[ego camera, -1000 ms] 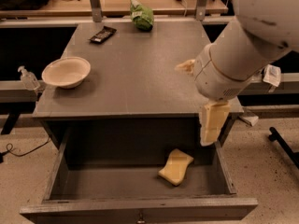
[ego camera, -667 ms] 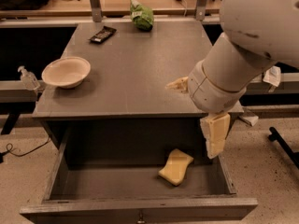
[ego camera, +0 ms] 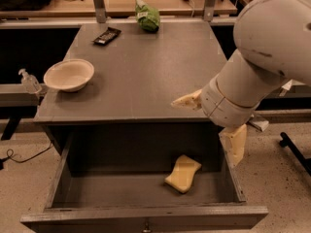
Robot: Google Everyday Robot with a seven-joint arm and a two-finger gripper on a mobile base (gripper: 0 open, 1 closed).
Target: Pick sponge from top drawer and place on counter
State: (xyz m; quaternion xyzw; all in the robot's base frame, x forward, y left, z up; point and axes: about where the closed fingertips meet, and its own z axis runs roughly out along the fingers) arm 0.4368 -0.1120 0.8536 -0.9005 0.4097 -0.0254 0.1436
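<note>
The pale yellow sponge (ego camera: 183, 173) lies flat inside the open top drawer (ego camera: 146, 211), right of its middle. The grey counter (ego camera: 146, 67) is the cabinet top above the drawer. My gripper (ego camera: 209, 127) hangs from the big white arm over the counter's front right corner, above and to the right of the sponge and apart from it. Its yellowish fingers are spread: one (ego camera: 187, 101) lies over the counter's front edge, the other (ego camera: 233, 143) points down beside the drawer's right wall. It holds nothing.
A cream bowl (ego camera: 69, 74) sits on the counter's left side. A black flat object (ego camera: 107, 35) and a green bag (ego camera: 147, 14) lie at the back. A small clear bottle (ego camera: 29, 81) stands on a ledge to the left. Tan tabletops are behind.
The arm has moved lower, bringing the gripper closer to the drawer's right side. The sponge and the drawer have not moved.
</note>
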